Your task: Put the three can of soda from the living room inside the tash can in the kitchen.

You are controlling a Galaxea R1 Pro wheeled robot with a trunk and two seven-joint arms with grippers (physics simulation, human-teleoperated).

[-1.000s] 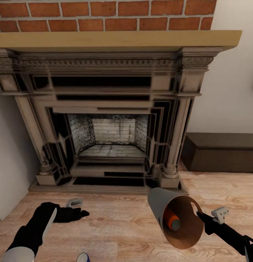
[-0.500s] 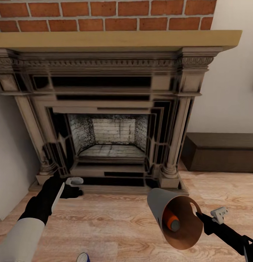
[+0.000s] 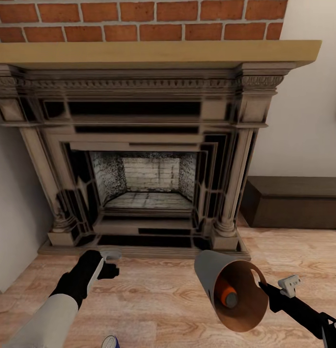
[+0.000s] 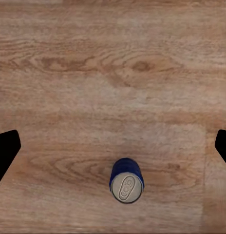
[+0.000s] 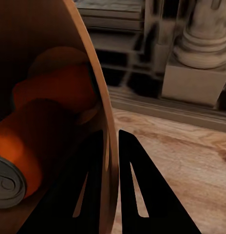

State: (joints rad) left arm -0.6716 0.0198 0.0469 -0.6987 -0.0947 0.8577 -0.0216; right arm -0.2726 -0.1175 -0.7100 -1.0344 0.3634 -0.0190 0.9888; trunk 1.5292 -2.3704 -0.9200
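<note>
My right gripper point(image 3: 262, 286) is shut on the rim of the tash can point(image 3: 221, 278) and holds it above the wood floor, tilted with its tan mouth facing me. An orange can of soda point(image 3: 226, 294) lies inside; in the right wrist view two orange cans point(image 5: 20, 151) point(image 5: 59, 87) rest within, and the fingers point(image 5: 135, 180) pinch the bin wall point(image 5: 101, 112). The dark blue can point(image 4: 126, 179) stands upright on the floor, below and between my open left fingertips point(image 4: 6, 151). Its top point(image 3: 110, 342) peeks in at the near edge of the head view, closer to me than the left gripper point(image 3: 110, 263).
A brick-backed fireplace point(image 3: 148, 179) with a raised hearth step point(image 3: 139, 250) stands straight ahead. A dark low bench point(image 3: 293, 200) sits against the wall at the right, and a white wall point(image 3: 13, 232) closes in at the left. Wood floor point(image 3: 158, 299) lies between the arms.
My left arm lifted toward the hearth, then shifted right and back a little. The bin and right arm have barely moved.
</note>
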